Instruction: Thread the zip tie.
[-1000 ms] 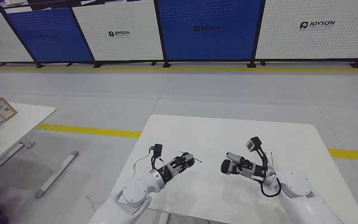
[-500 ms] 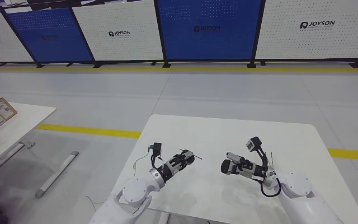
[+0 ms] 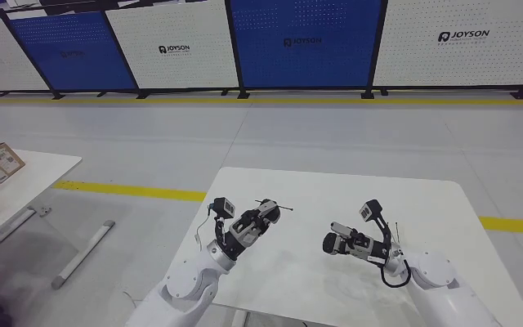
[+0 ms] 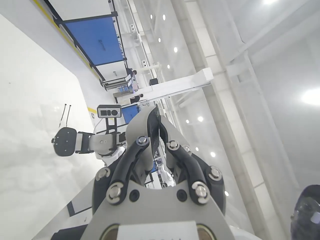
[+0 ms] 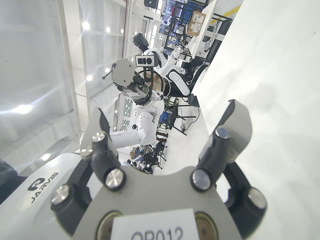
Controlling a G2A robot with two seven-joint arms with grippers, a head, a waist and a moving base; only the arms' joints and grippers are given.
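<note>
White table (image 3: 327, 188) on a factory floor, with blue and white partition panels behind. The left gripper (image 4: 155, 117) is raised above the table's left half with its jaws closed together, pinching the zip tie (image 3: 284, 208), a thin black strap that sticks out sideways from the pinch and is clear of the surface. The right gripper (image 5: 167, 108) is above the table's right half, turned toward the left one and well apart from it; its jaws are spread wide and hold nothing. Two thin black strips (image 4: 62, 115), possibly spare ties, lie side by side on the table beside the right arm. Assessment: threading has not begun. Risks: the strap is slender and held at one narrow pinch, so it may pivot or slip when the second gripper takes hold; the free end is likely to flex and miss the head slot; a closure by the wide right jaws slightly off line would push the strap aside rather than catch it. Not determinable: which end carries the locking head, how much strap sits inside the left jaws, and whether the two strips on the table are in fact zip ties.
</note>
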